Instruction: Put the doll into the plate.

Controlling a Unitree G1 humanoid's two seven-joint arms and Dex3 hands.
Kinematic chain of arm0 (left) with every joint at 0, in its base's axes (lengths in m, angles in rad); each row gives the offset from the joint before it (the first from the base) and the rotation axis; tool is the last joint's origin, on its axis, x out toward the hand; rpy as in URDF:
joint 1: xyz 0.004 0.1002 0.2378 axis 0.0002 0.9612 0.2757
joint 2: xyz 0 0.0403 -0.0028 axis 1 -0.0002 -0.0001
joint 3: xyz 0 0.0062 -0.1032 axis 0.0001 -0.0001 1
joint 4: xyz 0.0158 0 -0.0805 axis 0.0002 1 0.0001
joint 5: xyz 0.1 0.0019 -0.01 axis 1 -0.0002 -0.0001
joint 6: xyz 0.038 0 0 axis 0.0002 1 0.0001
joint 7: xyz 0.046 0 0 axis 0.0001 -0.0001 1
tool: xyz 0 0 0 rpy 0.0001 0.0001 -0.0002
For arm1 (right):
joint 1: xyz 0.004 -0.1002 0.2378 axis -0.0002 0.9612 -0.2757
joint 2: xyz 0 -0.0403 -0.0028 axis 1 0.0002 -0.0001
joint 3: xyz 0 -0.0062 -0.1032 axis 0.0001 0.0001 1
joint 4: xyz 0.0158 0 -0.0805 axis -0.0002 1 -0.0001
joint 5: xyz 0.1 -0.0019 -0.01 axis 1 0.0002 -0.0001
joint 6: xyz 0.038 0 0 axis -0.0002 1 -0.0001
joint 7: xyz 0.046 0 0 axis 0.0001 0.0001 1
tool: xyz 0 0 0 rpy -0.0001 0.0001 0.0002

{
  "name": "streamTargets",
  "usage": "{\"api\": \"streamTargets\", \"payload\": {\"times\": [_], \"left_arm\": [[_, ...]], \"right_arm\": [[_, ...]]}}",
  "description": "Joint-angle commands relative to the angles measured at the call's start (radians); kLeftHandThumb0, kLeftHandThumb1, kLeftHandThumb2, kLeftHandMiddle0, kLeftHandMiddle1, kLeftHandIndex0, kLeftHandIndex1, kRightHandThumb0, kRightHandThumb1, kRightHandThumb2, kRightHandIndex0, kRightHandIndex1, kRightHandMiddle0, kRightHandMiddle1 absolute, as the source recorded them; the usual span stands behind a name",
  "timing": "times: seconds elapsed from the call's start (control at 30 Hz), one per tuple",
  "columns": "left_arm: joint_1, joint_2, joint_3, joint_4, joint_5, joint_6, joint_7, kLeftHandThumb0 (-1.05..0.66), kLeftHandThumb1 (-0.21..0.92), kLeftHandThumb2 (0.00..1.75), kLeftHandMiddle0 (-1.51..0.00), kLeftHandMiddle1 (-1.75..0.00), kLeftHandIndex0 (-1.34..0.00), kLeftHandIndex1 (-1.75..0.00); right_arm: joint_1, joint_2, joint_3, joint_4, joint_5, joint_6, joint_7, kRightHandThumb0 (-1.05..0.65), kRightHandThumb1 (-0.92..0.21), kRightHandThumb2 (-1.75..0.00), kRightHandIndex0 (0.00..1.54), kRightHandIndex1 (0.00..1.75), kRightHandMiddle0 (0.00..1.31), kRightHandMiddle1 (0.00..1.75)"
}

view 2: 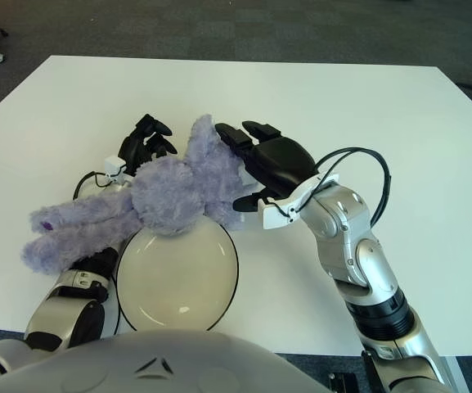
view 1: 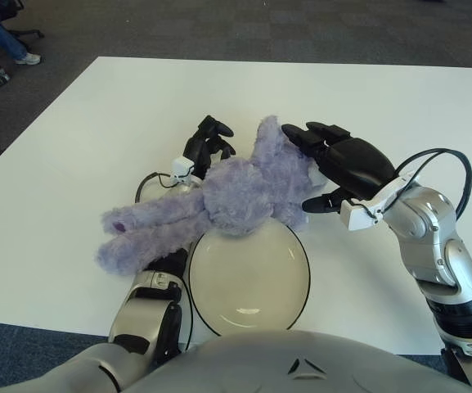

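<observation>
The doll (view 1: 219, 196), a purple plush, is being seen lying on the white worktop (view 1: 72, 147), long axis running from lower left (legs) up to the right (head). Its belly is overlapping the far rim of the plate (view 1: 249, 278); most of the body is lying outside the plate, to the left and beyond it.

The left hand (view 1: 207, 141) is being shown just beyond the doll's back, the forearm passing under the plush, so the doll is partly resting on that arm. Fingers are curled, but whether any plush is being pinched cannot be told.

The plate is sitting near the robot's body, empty apart from the overlapping belly.

The right hand (view 1: 321, 168) is being held at the doll's head end, fingers spread over the head, thumb low beside it, palm facing left. Contact looks likely on the plush, but no closed grasp is being shown; the hand is being read as open.

Key relation: the plate lies toward the robot from the doll, across its long axis. The right hand is nearer the head, the left arm under the body and legs. A pull toward the robot is probably being called for, with the long legs likely to be left hanging over the rim.
</observation>
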Motion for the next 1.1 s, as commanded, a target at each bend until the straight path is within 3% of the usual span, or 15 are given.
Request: {"api": "streamTargets", "payload": {"times": [0.0, 0.3, 0.37, 0.53, 0.6, 0.67, 0.73, 0.83, 0.9, 1.0, 1.07], "left_arm": [[0.066, -0.003, 0.002, 0.031, -0.004, 0.000, -0.002, -0.01, 0.34, 1.31, -0.49, -1.75, -0.47, -1.75], [0.071, -0.008, 0.003, 0.022, 0.001, -0.003, 0.008, -0.01, 0.31, 1.34, -0.51, -1.75, -0.49, -1.75], [0.071, -0.009, 0.003, 0.021, 0.001, -0.005, 0.009, -0.01, 0.31, 1.34, -0.51, -1.75, -0.50, -1.75], [0.071, -0.009, 0.002, 0.019, 0.003, -0.006, 0.009, -0.01, 0.30, 1.35, -0.51, -1.75, -0.50, -1.75], [0.071, -0.009, 0.001, 0.019, 0.006, -0.007, 0.011, -0.01, 0.30, 1.35, -0.51, -1.75, -0.50, -1.75], [0.072, -0.009, 0.001, 0.018, 0.008, -0.008, 0.013, -0.01, 0.30, 1.35, -0.51, -1.75, -0.50, -1.75], [0.072, -0.009, 0.001, 0.018, 0.008, -0.008, 0.014, -0.01, 0.30, 1.35, -0.51, -1.75, -0.50, -1.75], [0.073, -0.008, 0.001, 0.017, 0.009, -0.010, 0.015, -0.01, 0.30, 1.34, -0.51, -1.75, -0.50, -1.75], [0.074, -0.008, 0.000, 0.016, 0.011, -0.013, 0.016, -0.01, 0.30, 1.34, -0.51, -1.75, -0.50, -1.75], [0.074, -0.007, 0.000, 0.016, 0.013, -0.014, 0.017, -0.01, 0.31, 1.34, -0.51, -1.75, -0.49, -1.75], [0.074, -0.006, -0.001, 0.014, 0.014, -0.012, 0.018, -0.01, 0.31, 1.34, -0.51, -1.75, -0.49, -1.75]], "right_arm": [[-0.029, -0.013, 0.030, 0.032, -0.031, -0.013, 0.012, -0.33, -0.59, -0.88, 0.16, 0.06, 0.00, 0.00], [-0.054, -0.045, 0.056, 0.046, -0.055, -0.028, 0.070, -0.56, -0.71, -0.67, 0.17, 0.16, 0.00, 0.00], [-0.066, -0.056, 0.065, 0.058, -0.064, -0.043, 0.077, -0.62, -0.75, -0.59, 0.10, 0.36, 0.00, 0.00], [-0.095, -0.069, 0.089, 0.108, -0.068, -0.075, 0.080, -0.69, -0.79, -0.53, 0.03, 0.62, 0.00, 0.00], [-0.112, -0.043, 0.108, 0.171, -0.047, -0.077, 0.069, -0.69, -0.80, -0.51, 0.02, 0.80, 0.00, 0.00], [-0.119, -0.027, 0.116, 0.205, -0.029, -0.075, 0.062, -0.66, -0.81, -0.51, 0.01, 1.23, 0.00, 0.00], [-0.110, -0.014, 0.125, 0.260, -0.027, -0.084, 0.015, -0.64, -0.80, -0.52, 0.00, 1.38, 0.00, 0.03], [-0.092, 0.009, 0.132, 0.347, -0.026, -0.094, -0.069, -0.59, -0.74, -0.59, 0.00, 1.50, 0.00, 0.16], [-0.087, 0.013, 0.127, 0.353, -0.020, -0.089, -0.087, -0.35, -0.51, -0.88, 0.00, 1.60, 0.00, 0.54], [-0.089, 0.009, 0.132, 0.371, -0.023, -0.098, -0.111, -0.16, -0.35, -1.09, 0.00, 1.69, 0.00, 0.93], [-0.096, 0.003, 0.139, 0.380, -0.036, -0.112, -0.136, -0.10, -0.31, -1.15, 0.00, 1.72, 0.00, 1.09]]}}
